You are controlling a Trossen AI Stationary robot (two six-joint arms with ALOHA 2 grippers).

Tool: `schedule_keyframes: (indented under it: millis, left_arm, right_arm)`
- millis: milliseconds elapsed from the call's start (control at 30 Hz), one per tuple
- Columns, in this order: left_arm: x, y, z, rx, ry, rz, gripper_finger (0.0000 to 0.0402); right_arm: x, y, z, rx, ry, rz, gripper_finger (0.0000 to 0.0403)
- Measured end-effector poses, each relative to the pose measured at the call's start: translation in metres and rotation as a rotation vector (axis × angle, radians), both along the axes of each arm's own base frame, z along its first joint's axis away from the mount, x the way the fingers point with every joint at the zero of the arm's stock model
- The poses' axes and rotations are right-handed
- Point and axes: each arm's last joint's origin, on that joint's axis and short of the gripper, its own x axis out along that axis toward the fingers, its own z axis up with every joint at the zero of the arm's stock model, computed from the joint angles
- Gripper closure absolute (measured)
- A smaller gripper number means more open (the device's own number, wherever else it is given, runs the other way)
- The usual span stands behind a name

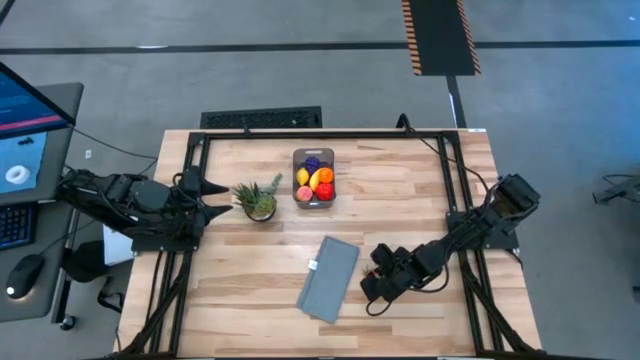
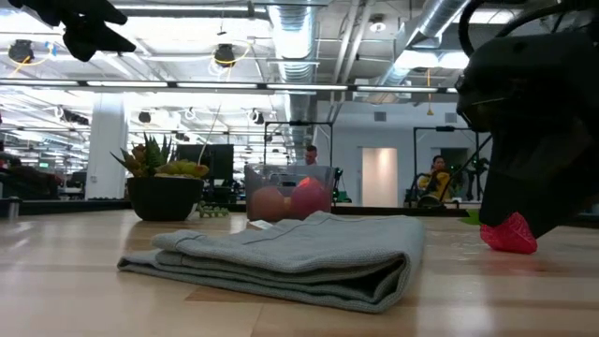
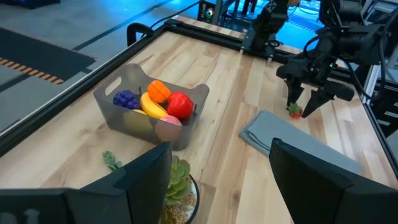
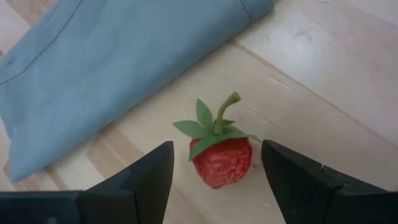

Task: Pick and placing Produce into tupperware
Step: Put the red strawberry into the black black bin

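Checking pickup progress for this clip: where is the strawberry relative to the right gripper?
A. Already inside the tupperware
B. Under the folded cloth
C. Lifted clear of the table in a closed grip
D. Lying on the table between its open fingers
D: the right wrist view shows the strawberry lying on the wood between the right gripper's spread fingers, beside the cloth.

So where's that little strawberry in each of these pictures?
High view: hidden under the right gripper, beside the grey cloth.
Low view: strawberry at right, on the table under the dark gripper.
Left wrist view: tiny red dot between the far gripper's fingers.
Right wrist view: centre, between the open fingers, not yet gripped.
Shared landmark: the grey cloth.
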Motion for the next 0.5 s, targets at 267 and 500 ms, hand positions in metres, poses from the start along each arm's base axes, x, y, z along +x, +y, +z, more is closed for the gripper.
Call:
schedule_keyframes:
  millis: [267, 500]
  left_arm:
    - [-0.0009, 0.0003, -0.0021, 0.007, 0.024, 0.000, 0.0143]
    - [-0.0009, 0.0003, -0.0021, 0.004, 0.023, 0.001, 0.0143]
  right_arm:
    - [0.0021, -0.0048, -0.0002, 0.012, 0.019, -0.010, 0.0152]
    - [0.0044, -0.0090, -0.0004, 0.024, 0.036, -0.003, 0.0180]
